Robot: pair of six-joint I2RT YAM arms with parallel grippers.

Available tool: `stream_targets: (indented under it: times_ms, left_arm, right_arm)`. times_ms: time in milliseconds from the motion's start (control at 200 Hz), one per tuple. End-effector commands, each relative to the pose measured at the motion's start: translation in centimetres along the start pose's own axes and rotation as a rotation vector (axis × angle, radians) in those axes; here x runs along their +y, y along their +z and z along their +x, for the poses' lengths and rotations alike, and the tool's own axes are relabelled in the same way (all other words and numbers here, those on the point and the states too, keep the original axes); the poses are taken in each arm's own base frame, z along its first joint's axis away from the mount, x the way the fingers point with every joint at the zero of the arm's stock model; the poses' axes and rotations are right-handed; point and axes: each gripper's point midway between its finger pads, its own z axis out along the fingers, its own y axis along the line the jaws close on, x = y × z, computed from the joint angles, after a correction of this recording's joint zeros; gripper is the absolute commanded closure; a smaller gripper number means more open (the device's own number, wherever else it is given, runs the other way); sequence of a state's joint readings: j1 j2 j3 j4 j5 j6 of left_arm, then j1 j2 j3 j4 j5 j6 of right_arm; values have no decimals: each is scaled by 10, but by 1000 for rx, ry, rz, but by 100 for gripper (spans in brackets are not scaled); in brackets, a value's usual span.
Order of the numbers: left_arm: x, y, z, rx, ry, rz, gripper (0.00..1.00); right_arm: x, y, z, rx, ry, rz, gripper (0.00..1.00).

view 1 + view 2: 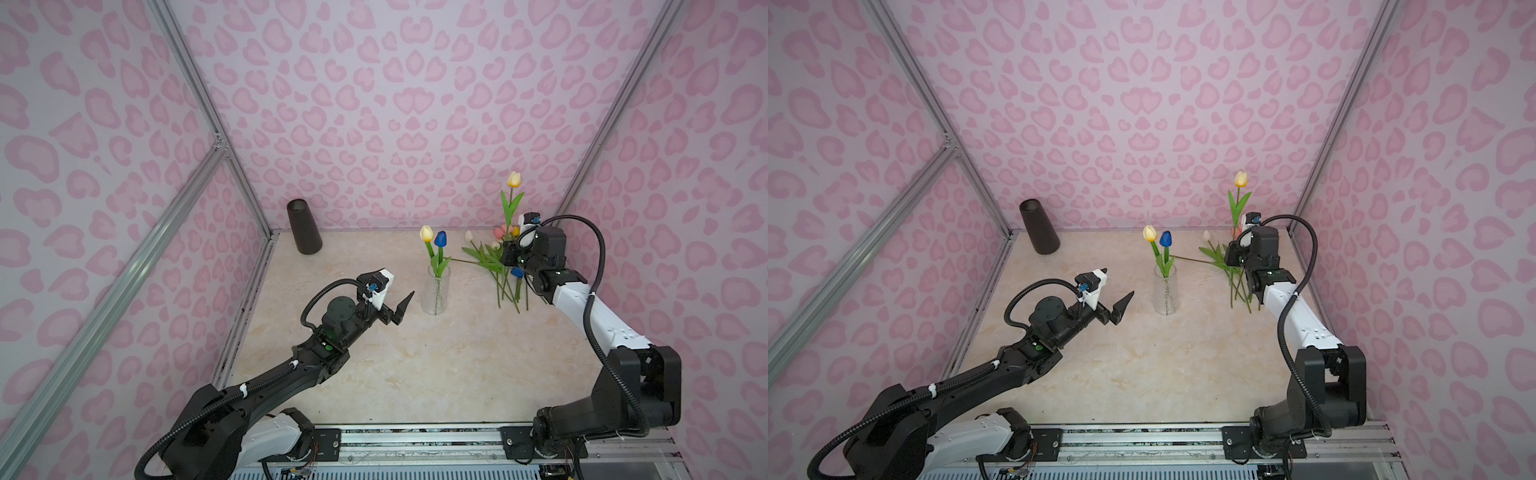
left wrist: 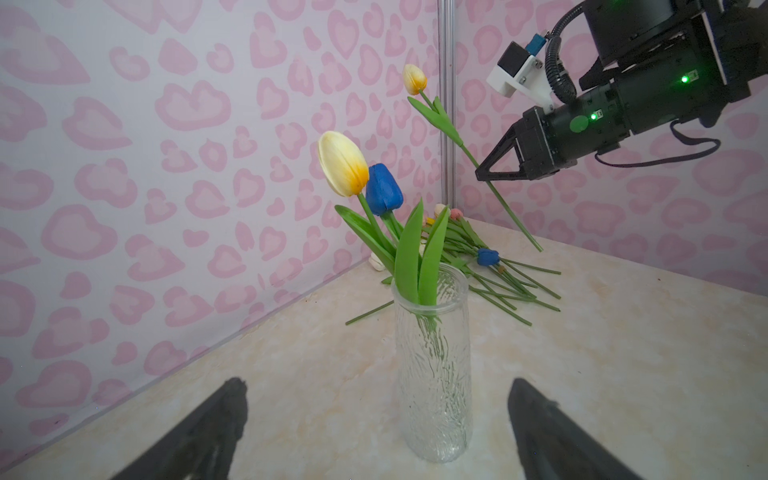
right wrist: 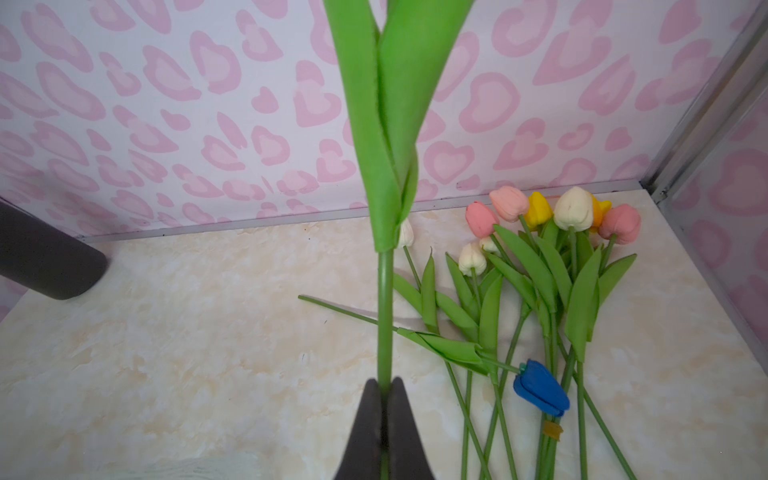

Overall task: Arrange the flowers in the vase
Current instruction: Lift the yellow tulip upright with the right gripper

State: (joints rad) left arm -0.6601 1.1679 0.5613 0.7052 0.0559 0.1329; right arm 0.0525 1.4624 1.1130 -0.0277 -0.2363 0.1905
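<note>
The right gripper (image 3: pixel 384 388) is pinching the bare lower stem of a yellow-orange tulip (image 1: pixel 514 179), its jaws pressed together on it. It is holding the flower head uppermost in the air above the loose pile of tulips (image 3: pixel 552 266), which is lying near the back right corner of the table (image 1: pixel 415 365). The left gripper (image 2: pixel 374 390) is hovering with its jaws spread wide and nothing between them, facing the clear glass vase (image 2: pixel 434 374) from just beside it. The step in hand looks like the carry from pile to vase. The next move is calling for a swing across toward the vase, with the stem's free end aimed down into the narrow mouth, past the leaves already crowding it. By count, there is one glass vase, holding two flowers, a cream-yellow tulip (image 2: pixel 341 164) and a blue tulip (image 2: pixel 384 189). One tulip is in the grip and about ten are lying in the pile, though overlapping heads are making that number uncertain. One dark tapered container (image 1: pixel 304 227) is standing well apart at the back left.
</note>
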Motion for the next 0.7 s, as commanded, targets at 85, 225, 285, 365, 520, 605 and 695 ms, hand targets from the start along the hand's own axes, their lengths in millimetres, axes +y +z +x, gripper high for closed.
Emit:
stream_targets:
  times_ms: [85, 225, 285, 365, 520, 605, 695]
  left_arm:
    - [5, -3, -13, -48, 18, -27, 2]
    - [5, -1, -15, -56, 22, -28, 2]
    - [6, 0, -16, -59, 25, -32, 1]
    - [7, 1, -17, -62, 31, -39, 1]
    - [9, 3, -18, -66, 30, -48, 2]
    - [8, 3, -19, -68, 27, -41, 1]
    - [8, 5, -21, -65, 34, -36, 1]
  right_arm:
    - [41, -25, -28, -130, -21, -189, 100]
    - [91, -62, -61, -317, -51, -407, 100]
    - [113, -79, -69, -394, -83, -483, 100]
    - [144, -99, -73, -500, -116, -594, 100]
    - [176, -110, -67, -594, -122, -736, 100]
    - [182, -109, -66, -623, -97, -783, 100]
    - [181, -104, -62, -657, -74, -788, 100]
